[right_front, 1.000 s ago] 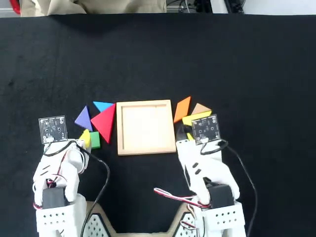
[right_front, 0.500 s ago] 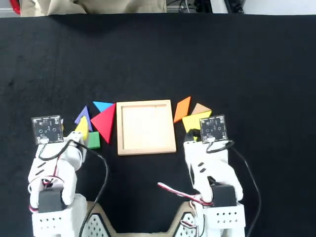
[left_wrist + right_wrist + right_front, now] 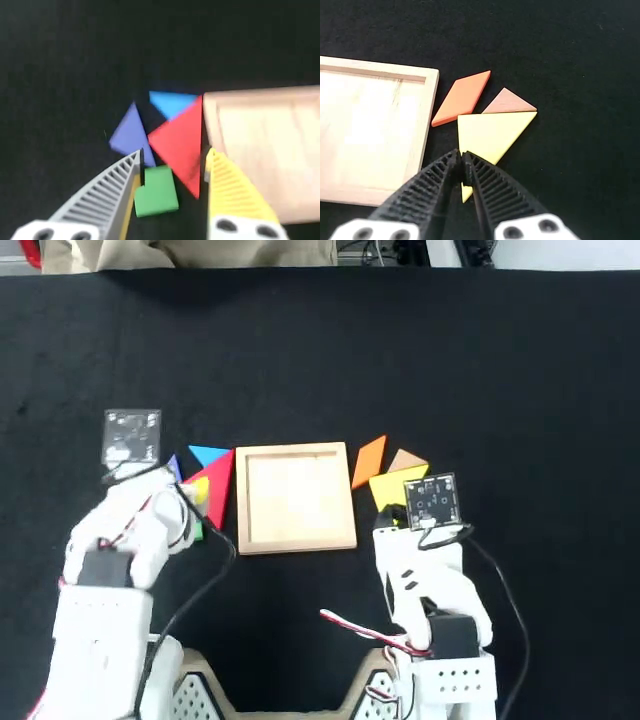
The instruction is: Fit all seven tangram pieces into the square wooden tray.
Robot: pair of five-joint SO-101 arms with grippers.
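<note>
The left arm (image 3: 120,540) and right arm (image 3: 425,580) stand nearest us on the black table (image 3: 400,360). Each wrist carries a square printed card (image 3: 132,437) whose marks are too small for us to read. The right tool (image 3: 462,155) has its black fingers pressed together with nothing between them, covering the near tip of the yellow triangle (image 3: 487,132). Beyond it lie the tan triangle (image 3: 509,103), touching it, and the orange parallelogram (image 3: 462,97). The left tool (image 3: 173,155) is partly open and grips nothing; the green square (image 3: 156,192) and a corner of the red triangle (image 3: 180,145) show between its fingers. We cannot identify a yellow sliver beside its grey finger. From above, that arm hides most of the green square and purple triangle (image 3: 129,137); the blue triangle (image 3: 170,102) lies farther back. The square wooden tray (image 3: 296,540) sits between the two groups, every piece we see outside it.
</note>
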